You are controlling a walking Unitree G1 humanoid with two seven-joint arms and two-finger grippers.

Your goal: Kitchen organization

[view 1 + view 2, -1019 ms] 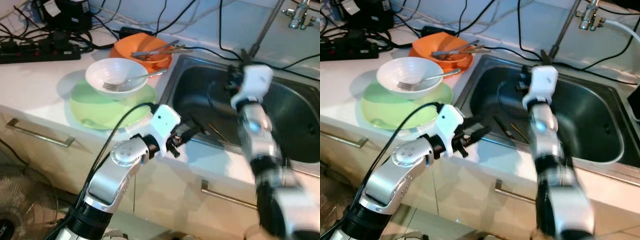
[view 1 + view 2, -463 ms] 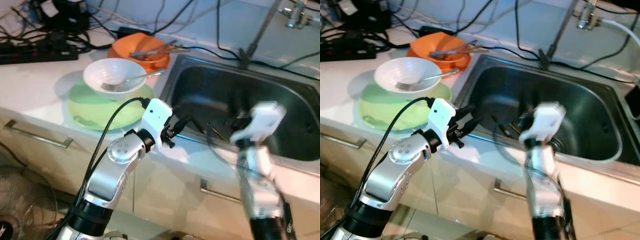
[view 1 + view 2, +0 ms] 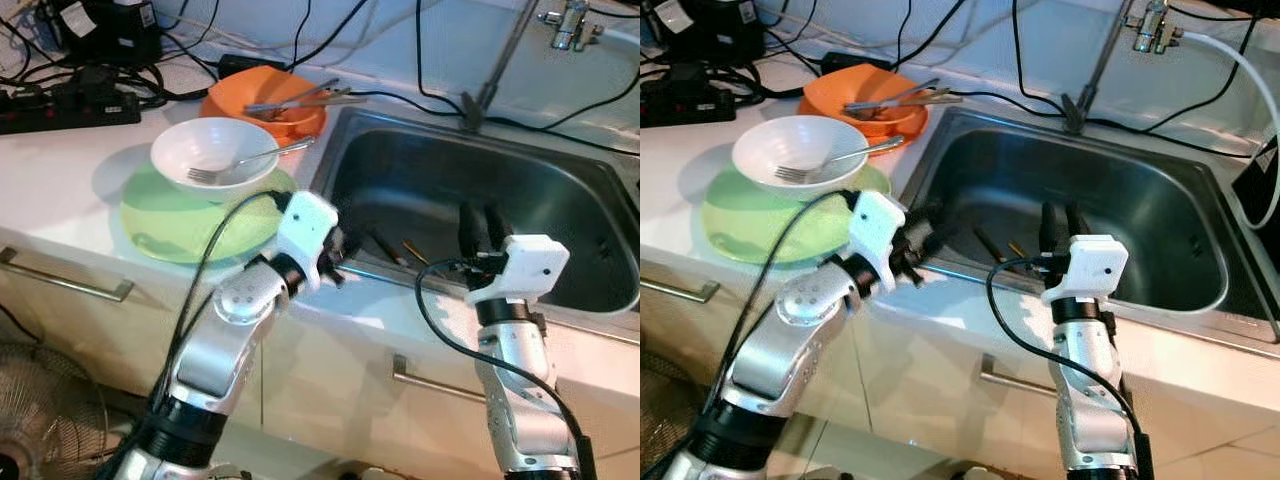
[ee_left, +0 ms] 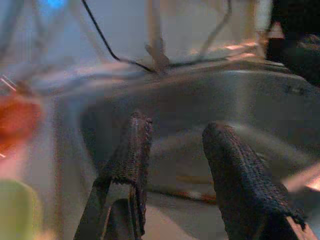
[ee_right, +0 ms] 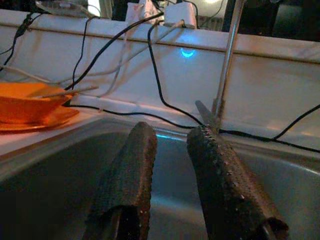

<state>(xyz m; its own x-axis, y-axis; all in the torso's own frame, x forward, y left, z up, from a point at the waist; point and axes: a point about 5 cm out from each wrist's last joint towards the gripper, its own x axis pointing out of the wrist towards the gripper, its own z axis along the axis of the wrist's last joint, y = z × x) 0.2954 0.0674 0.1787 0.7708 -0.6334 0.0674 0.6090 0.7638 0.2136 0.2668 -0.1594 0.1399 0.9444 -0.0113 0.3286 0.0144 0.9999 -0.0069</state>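
Two grippers at the sink (image 3: 560,300) front edge. Left gripper (image 3: 340,247), fingers parted and empty, has edged toward the basin beside the green plate (image 3: 160,215). Right gripper (image 3: 482,228), fingers parted, has pulled back from the far wall; chopsticks (image 3: 392,247) lie between. No legible writing.

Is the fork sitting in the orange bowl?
No, the fork rests in the white bowl that stands on the green plate; the orange bowl behind it holds other utensils.
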